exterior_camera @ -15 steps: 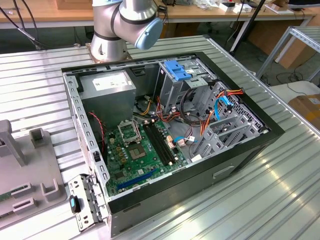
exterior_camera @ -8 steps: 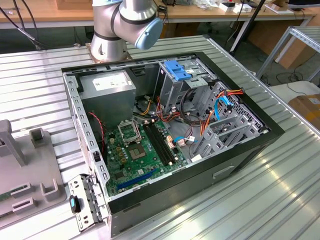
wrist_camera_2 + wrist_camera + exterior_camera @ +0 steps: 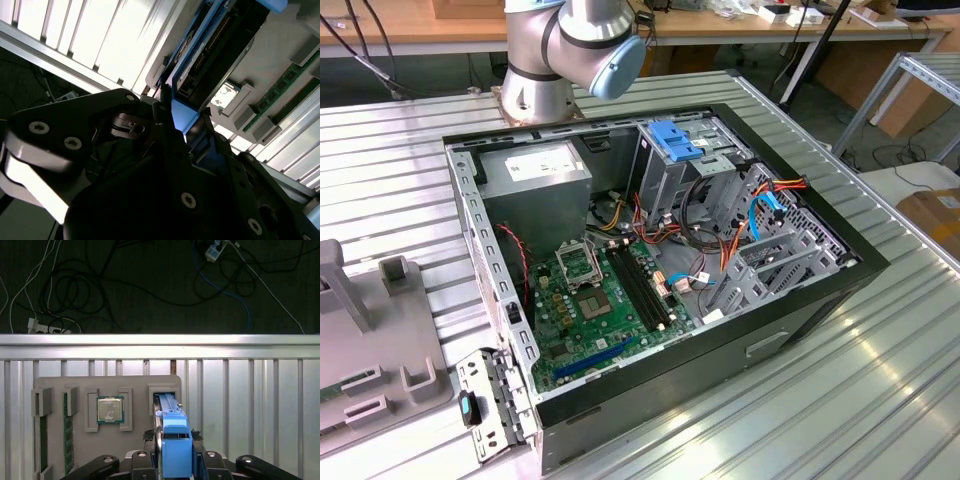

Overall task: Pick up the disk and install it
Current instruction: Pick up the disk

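Note:
The disk (image 3: 169, 410) stands on edge in its blue plastic carrier, and its far end is at a slot of the grey holder tray (image 3: 135, 385). In the first wrist view my gripper (image 3: 172, 436) has one black finger on each side of the blue carrier, shut on it. In the second wrist view the disk (image 3: 220, 45) shows its dark side and blue frame, and it runs away from the gripper (image 3: 172, 112). I cannot tell whether the disk rests in the slot or is just lifted out of it.
A processor chip (image 3: 110, 409) and a memory stick (image 3: 67, 432) sit in the same tray (image 3: 360, 340). The open computer case (image 3: 820, 300) holds a motherboard (image 3: 600, 300), a power-supply box (image 3: 535, 170) and a drive cage with a blue latch (image 3: 675, 140). Cables lie beyond the table's edge rail (image 3: 160, 340).

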Tool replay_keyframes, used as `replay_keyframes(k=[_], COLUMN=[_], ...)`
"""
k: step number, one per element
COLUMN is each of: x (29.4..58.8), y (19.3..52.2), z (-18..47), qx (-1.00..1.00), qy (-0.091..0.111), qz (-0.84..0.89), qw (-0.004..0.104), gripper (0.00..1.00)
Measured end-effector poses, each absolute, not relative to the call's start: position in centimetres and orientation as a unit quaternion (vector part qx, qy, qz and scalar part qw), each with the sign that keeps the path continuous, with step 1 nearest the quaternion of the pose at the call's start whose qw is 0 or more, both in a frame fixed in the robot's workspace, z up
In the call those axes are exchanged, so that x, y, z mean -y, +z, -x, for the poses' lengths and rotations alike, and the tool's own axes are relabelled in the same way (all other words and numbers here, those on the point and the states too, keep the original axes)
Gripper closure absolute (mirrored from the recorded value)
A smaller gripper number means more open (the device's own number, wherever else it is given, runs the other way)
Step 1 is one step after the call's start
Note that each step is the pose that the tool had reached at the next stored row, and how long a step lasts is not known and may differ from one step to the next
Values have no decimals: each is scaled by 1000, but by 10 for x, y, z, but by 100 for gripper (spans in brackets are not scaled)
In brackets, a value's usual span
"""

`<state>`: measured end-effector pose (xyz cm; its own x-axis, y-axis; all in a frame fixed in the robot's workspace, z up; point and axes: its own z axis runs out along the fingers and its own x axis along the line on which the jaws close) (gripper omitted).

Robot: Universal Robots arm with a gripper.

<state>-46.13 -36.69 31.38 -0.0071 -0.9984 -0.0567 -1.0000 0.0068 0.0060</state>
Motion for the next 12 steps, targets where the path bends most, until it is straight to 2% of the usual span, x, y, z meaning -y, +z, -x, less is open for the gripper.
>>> replay_keyframes(k=[5, 12], x=[367, 367], y=[327, 327], z=[461, 461], qx=[-709, -709], qy=[22, 22], qz=[704, 704], qw=[18, 18], gripper=[63, 63])
